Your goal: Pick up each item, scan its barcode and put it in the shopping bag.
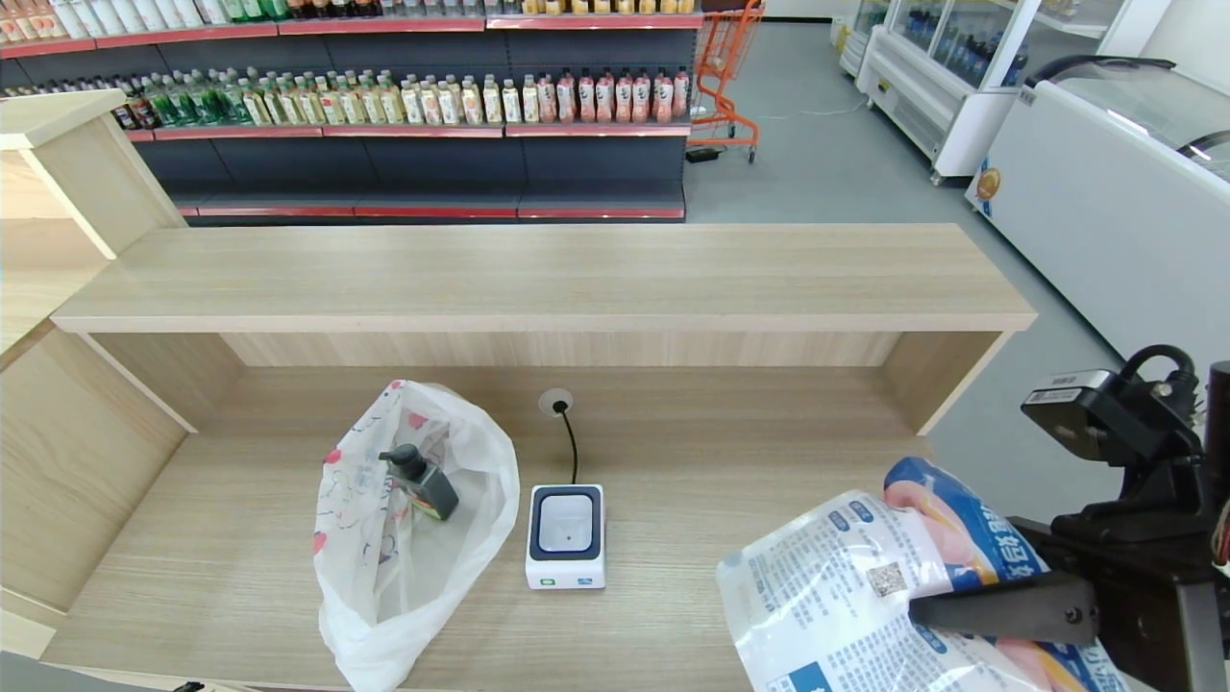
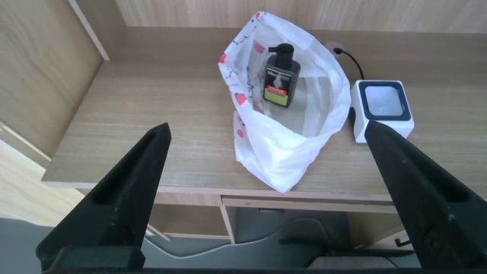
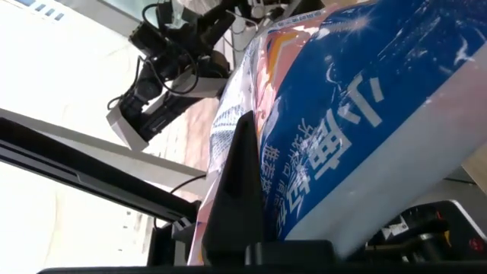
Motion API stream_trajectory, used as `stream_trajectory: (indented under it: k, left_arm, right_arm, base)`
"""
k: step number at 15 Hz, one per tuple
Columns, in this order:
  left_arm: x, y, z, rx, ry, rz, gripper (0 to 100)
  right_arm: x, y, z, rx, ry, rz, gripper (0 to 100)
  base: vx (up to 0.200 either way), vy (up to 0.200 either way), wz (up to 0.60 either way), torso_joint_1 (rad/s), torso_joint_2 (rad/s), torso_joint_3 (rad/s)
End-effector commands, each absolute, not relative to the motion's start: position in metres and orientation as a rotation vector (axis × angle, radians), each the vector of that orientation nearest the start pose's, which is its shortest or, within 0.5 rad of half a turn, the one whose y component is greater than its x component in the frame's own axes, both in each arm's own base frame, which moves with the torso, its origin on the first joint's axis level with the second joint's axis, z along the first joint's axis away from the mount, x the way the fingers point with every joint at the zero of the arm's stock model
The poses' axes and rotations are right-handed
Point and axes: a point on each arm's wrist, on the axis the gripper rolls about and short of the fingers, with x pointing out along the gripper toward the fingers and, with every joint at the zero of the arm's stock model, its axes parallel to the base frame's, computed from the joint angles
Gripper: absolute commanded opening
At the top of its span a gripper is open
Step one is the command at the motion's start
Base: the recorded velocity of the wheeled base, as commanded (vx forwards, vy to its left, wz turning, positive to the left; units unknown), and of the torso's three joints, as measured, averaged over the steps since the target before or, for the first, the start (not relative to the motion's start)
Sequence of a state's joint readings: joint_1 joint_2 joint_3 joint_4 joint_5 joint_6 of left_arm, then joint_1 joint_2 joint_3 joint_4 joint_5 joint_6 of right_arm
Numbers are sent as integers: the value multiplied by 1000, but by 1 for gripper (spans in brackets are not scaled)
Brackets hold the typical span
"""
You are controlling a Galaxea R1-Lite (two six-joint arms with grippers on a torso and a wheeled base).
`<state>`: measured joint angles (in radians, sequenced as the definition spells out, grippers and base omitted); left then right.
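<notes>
While the bottle (image 1: pixel 423 481) already sits in the bag (image 1: pixel 384 605), near left, my right gripper (image 1: pixel 971 613) clamps the packet (image 1: pixel 846 596), right of the scanner (image 1: pixel 566 534) and probably unscanned, and my left gripper (image 2: pixel 266 137) gapes empty.

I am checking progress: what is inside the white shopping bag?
One dark pump bottle sits inside the shopping bag. The bag's crumpled near end covers whatever might lie there; I cannot tell.
</notes>
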<state>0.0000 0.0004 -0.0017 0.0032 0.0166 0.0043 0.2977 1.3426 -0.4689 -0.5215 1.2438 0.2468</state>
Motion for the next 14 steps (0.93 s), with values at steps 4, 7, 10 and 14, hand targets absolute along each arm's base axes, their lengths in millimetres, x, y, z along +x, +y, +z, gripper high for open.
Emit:
stream_trajectory:
  k: [4,7,10,14]
  left_arm:
    - [-23,0,76,5,2,17,100]
    - [-23,0,76,5,2,17,100]
    - [-23,0,76,5,2,17,100]
    - [-23,0,76,5,2,17,100]
  right_arm:
    - [171,74,175,375,539,1473,0]
    - [170,74,175,373,536,1472,0]
    - [170,72,176,372,528,1466,0]
    - [174,70,177,362,509,1429,0]
  base:
    - [0,0,0,0,0,0]
    - [0,0,0,0,0,0]
    - [0,0,0,0,0,0]
    - [0,0,0,0,0,0]
